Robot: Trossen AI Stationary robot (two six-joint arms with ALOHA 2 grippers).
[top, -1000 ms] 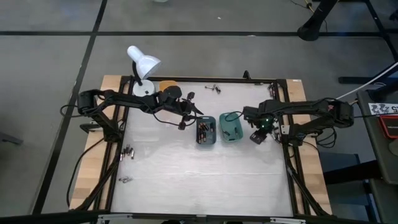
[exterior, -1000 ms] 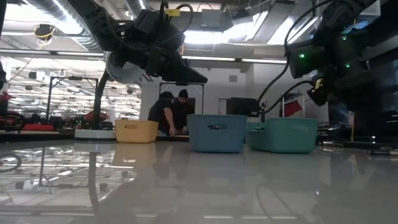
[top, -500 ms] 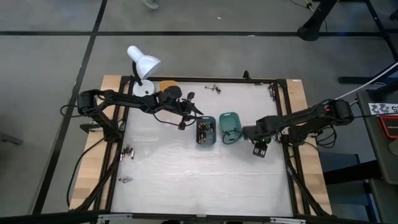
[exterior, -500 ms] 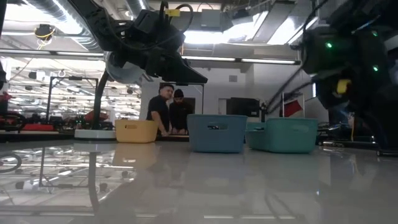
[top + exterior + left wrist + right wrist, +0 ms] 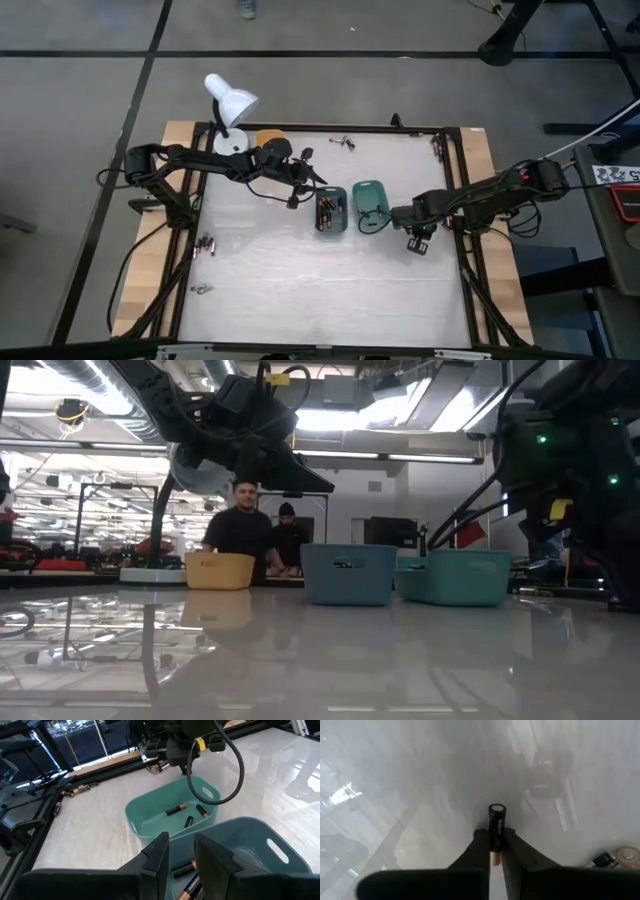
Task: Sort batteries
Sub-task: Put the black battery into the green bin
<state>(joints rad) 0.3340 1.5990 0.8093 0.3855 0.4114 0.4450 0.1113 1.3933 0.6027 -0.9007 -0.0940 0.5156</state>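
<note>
we see the right claw (image 5: 493, 851) clamped on a single battery (image 5: 496, 827) in the right wrist view, its two fingers (image 5: 479, 849) pressing on the lower half of the cylinder, so that the dark capped end sticks out ahead of them. from above, that claw (image 5: 419, 240) hangs over the white counter (image 5: 300, 290), just beside the green tray (image 5: 370, 203) on the side away from the other arm. the left claw (image 5: 179, 854) hovers over the near rim of the blue tray (image 5: 260, 850) with its fingers a narrow gap apart and nothing between them (the gap looks clear in its own wrist view).

most of the other batteries (image 5: 178, 809) lie in the trays: three loose in the green tray (image 5: 150, 817), more in the blue one (image 5: 331, 211). a few strays (image 5: 206, 243) sit at the counter's left edge, and another little cluster (image 5: 344, 141) lies near the back rail.

we judge a battery to be rigid, smooth and dense for its size, so it will roll and could slip or pivot if pinched near one end. the surest hold is across the middle of the barrel, with the fingers square to its length.
</note>
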